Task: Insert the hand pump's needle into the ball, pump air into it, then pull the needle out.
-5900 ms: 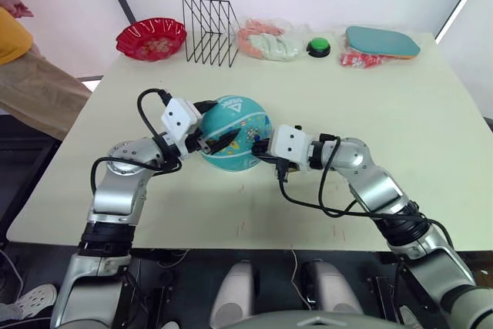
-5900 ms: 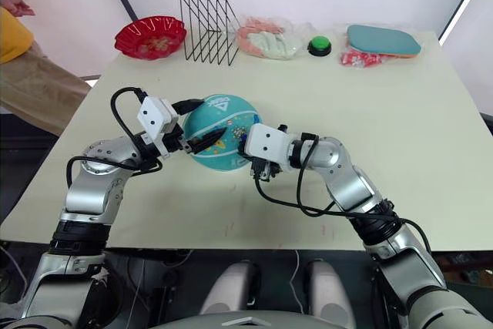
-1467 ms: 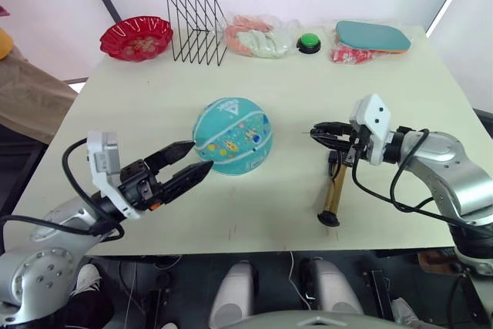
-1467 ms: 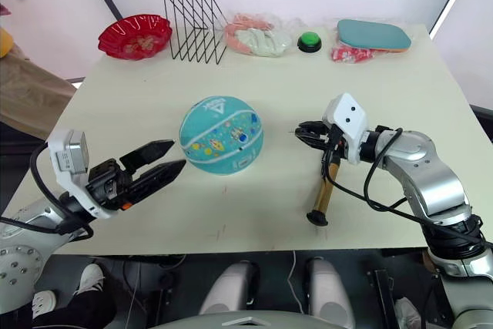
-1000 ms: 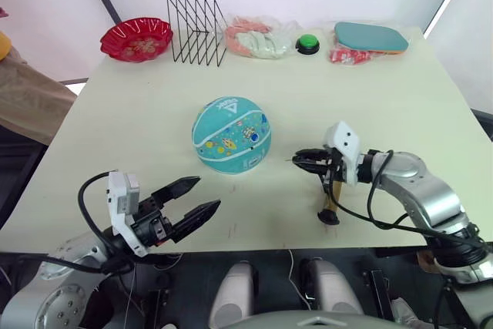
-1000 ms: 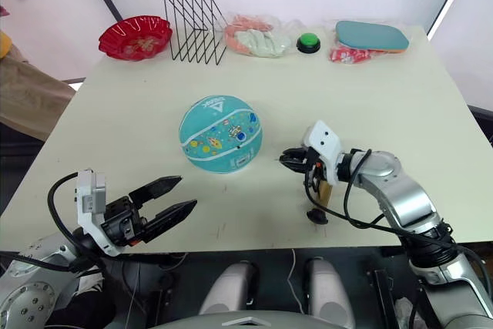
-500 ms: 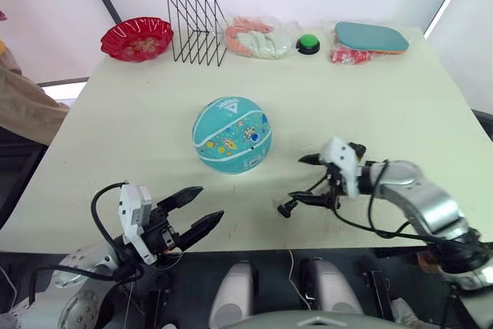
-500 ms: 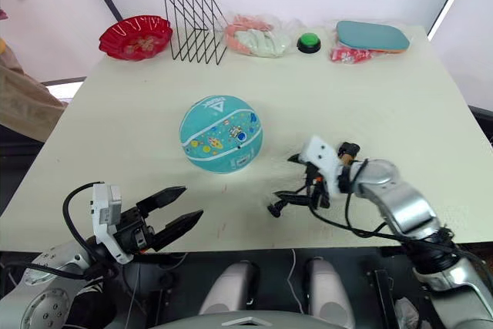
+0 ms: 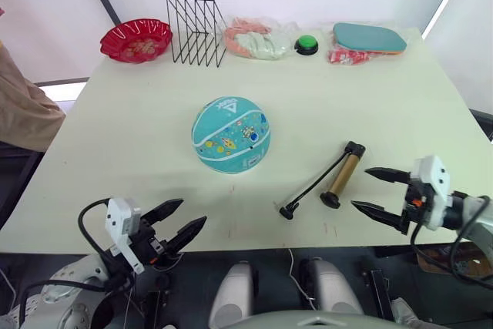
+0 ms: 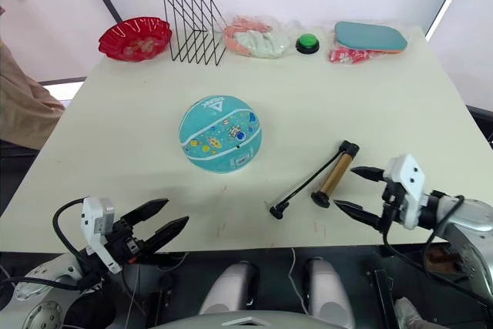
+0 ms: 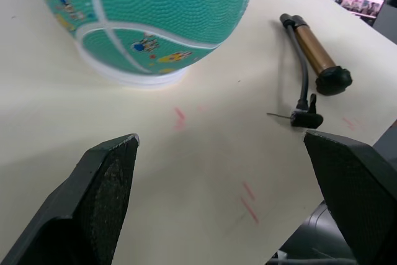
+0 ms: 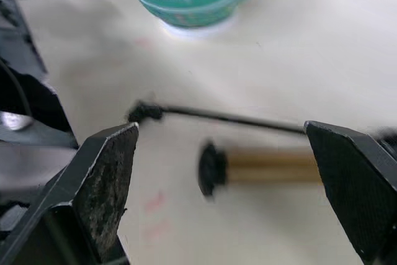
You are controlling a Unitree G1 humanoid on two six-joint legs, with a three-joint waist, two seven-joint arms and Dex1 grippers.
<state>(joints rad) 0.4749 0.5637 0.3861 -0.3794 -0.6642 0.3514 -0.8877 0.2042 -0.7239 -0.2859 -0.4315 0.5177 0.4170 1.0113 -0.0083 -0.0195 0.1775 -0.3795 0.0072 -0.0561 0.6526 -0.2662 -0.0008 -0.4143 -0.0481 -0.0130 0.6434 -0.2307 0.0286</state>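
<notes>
The teal ball [image 9: 231,135] rests alone at the middle of the table, nothing touching it. To its right lies the hand pump [image 9: 341,175], gold barrel flat, its black hose [image 9: 316,189] running toward the front edge. The thin needle [image 11: 279,115] sticks out of the hose's black fitting, lying on the table and clear of the ball. My right gripper [image 9: 360,189] hangs open and empty just right of the pump's handle end, near the front edge. Low at the front left, over the table, my left gripper [image 9: 192,212] is also open and empty.
Along the table's [image 9: 139,136] far edge stand a red bowl [image 9: 135,38], a black wire rack [image 9: 196,30], a plastic bag [image 9: 258,38], a green button [image 9: 306,45], a teal paddle [image 9: 370,38] and a red packet [image 9: 347,55]. A person's trouser leg [image 9: 23,113] is at the left.
My right gripper opened, let go of the hose end, and drew back to the right front edge, leaving the pump flat on the table. The left gripper sank slightly lower.
</notes>
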